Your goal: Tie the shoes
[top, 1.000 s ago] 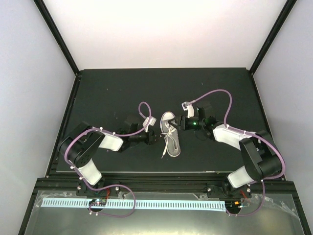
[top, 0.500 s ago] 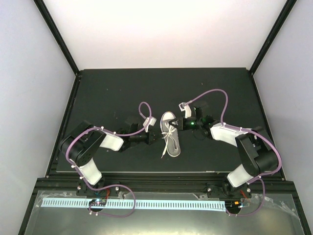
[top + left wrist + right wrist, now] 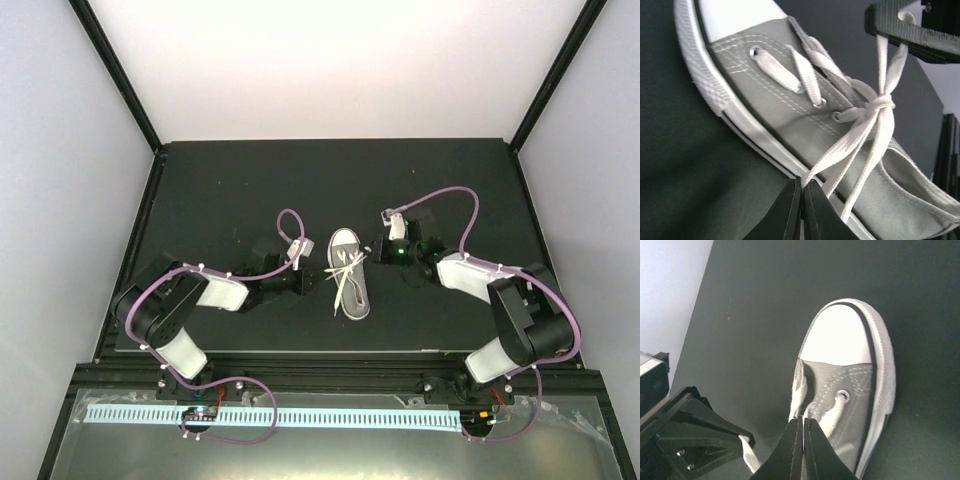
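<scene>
Laces (image 3: pixel 875 107) pulled outward now, knotted over grey white-toed sneaker (image 3: pixel 348 275).

The shoe (image 3: pixel 790 115) is grey cloth with a smooth white rubber toe (image 3: pixel 842 337). The laces (image 3: pixel 875 125) are flat white cloth; the lace rings (image 3: pixel 755 51) are shiny metal.

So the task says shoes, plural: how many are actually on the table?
1: a grey sneaker, lying between the left pincer and the right pincer, each shut on a lace. No second shoe shows.
</scene>
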You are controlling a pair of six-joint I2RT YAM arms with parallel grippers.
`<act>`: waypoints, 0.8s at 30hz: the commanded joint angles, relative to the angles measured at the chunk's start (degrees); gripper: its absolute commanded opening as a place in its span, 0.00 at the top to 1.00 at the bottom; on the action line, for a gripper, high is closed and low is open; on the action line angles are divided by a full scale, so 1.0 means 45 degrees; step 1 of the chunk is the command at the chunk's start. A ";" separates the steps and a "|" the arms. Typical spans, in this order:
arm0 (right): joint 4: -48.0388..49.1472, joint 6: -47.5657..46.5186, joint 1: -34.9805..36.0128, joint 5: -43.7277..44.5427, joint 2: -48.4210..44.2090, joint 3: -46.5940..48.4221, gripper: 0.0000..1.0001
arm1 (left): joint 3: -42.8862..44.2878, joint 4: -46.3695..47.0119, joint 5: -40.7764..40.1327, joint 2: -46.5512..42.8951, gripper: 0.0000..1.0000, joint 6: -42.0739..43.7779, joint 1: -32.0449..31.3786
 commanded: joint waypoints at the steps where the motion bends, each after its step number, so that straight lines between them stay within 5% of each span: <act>1: -0.0014 0.0265 -0.0304 0.0708 -0.0414 -0.0262 0.98 | -0.0230 -0.0587 -0.1086 -0.0483 0.98 0.0053 0.0254; 17: -0.0057 0.0343 -0.0790 0.0906 -0.0615 -0.0698 0.98 | -0.0628 -0.0811 -0.1542 -0.0527 0.98 -0.0396 0.0946; 22: 0.0587 0.0051 -0.0810 -0.0332 -0.0657 -0.0669 0.98 | -0.0555 -0.0494 -0.0808 -0.0649 0.99 -0.0023 0.0959; 24: 0.0630 -0.0207 -0.0815 -0.1024 -0.0652 -0.0487 0.97 | -0.0387 -0.0578 -0.0509 -0.0985 0.90 0.0168 0.0946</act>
